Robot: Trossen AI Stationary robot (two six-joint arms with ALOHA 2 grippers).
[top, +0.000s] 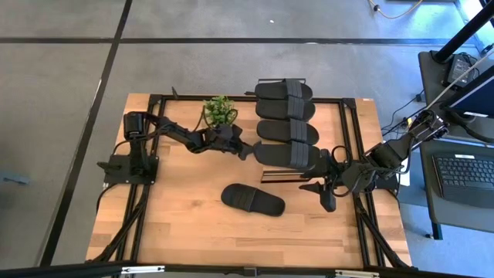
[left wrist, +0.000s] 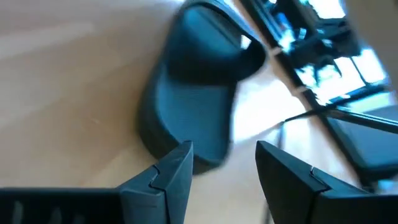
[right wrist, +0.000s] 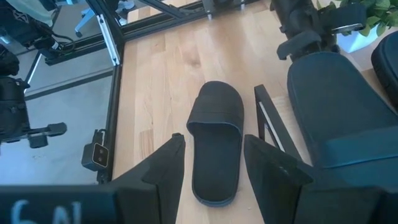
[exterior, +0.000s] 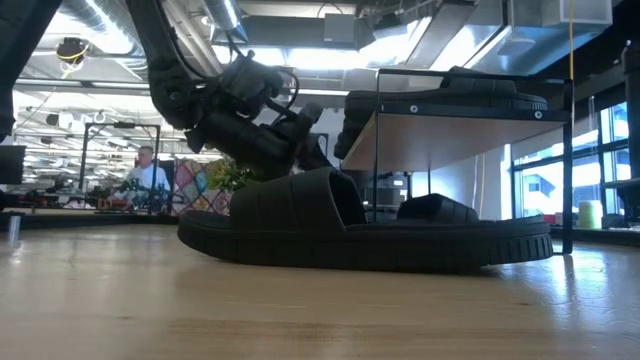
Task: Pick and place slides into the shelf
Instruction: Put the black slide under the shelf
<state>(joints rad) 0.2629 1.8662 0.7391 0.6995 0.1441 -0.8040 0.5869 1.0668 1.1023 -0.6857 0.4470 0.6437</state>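
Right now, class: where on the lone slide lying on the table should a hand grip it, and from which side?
Probably across the wide strap of the slide, coming from above: it lies sole-down, and the strap arches clear of the sole.

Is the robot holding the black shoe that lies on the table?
No, the slide lies alone on the bare wood, and neither tool touches it in the high view.

Grey floor [top: 62, 93] with dark seams surrounds the table. A desk with a keyboard [top: 465, 171] stands beside it. Bright windows [exterior: 612, 135] light the open-ceilinged room.
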